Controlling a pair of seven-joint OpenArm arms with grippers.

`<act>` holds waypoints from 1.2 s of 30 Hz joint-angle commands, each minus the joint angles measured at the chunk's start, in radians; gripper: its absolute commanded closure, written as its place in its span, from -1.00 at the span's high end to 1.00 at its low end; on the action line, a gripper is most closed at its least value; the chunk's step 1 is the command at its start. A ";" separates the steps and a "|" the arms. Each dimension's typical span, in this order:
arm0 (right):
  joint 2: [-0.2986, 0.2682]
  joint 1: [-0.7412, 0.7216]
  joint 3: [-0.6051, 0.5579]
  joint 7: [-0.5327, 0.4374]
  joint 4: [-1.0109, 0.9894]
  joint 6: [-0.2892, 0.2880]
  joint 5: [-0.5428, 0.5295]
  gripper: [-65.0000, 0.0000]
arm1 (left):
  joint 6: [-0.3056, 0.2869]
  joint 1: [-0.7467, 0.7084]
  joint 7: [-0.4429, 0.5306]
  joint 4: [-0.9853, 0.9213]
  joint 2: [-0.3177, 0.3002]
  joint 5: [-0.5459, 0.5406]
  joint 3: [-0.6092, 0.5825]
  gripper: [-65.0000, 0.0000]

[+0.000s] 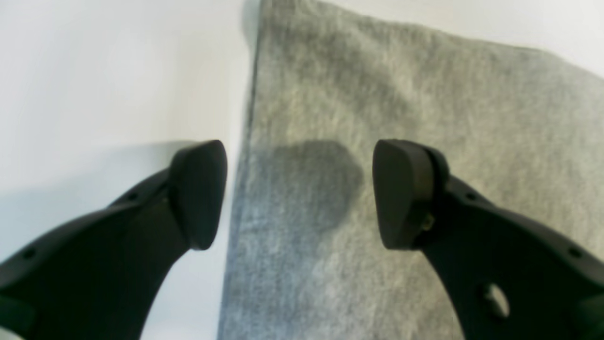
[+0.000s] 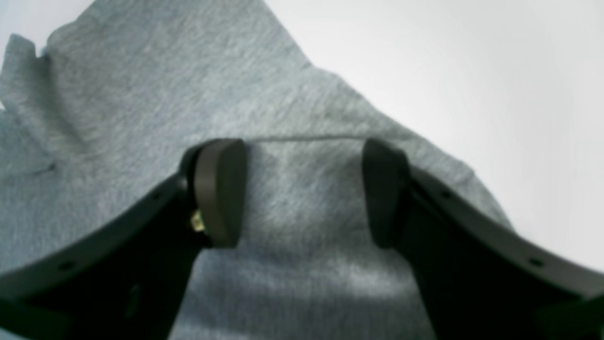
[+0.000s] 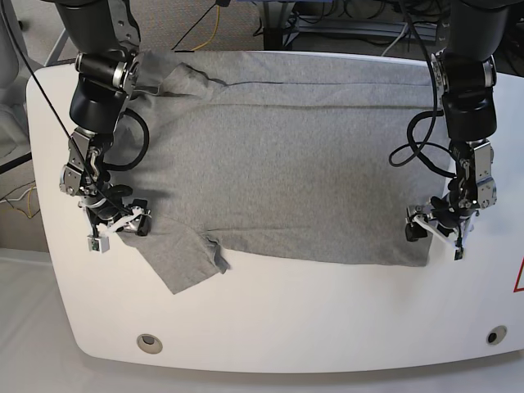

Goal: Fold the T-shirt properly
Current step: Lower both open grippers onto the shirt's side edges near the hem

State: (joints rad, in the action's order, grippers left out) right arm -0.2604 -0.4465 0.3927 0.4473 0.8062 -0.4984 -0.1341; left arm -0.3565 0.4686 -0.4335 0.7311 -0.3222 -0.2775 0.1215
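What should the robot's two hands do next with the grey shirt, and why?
Probably lower and pinch. Both the left gripper and the right gripper are open above the T-shirt, which lies spread flat; the left straddles its edge, so closing there would likely catch cloth for a fold.

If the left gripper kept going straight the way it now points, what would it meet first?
Most likely the T-shirt's side edge: the open left gripper straddles it, one finger over the bare white table, the other over cloth. Height above it is unclear.
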 commanded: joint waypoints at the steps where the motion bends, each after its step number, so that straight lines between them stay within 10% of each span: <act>1: -0.017 -0.040 0.006 -0.028 -0.012 -0.005 -0.005 0.15 | -0.003 0.048 0.009 0.012 -0.008 -0.007 0.006 0.39; 36: -0.020 -0.077 -0.001 -0.067 -0.044 -0.022 0.011 0.14 | -0.008 0.045 0.015 -0.012 -0.021 0.000 0.007 0.41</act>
State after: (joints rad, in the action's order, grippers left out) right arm -0.2665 -0.4892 0.3878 0.4030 0.7387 -0.5095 -0.1093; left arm -0.3592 0.4854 -0.4286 0.6964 -0.3286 -0.2703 0.1242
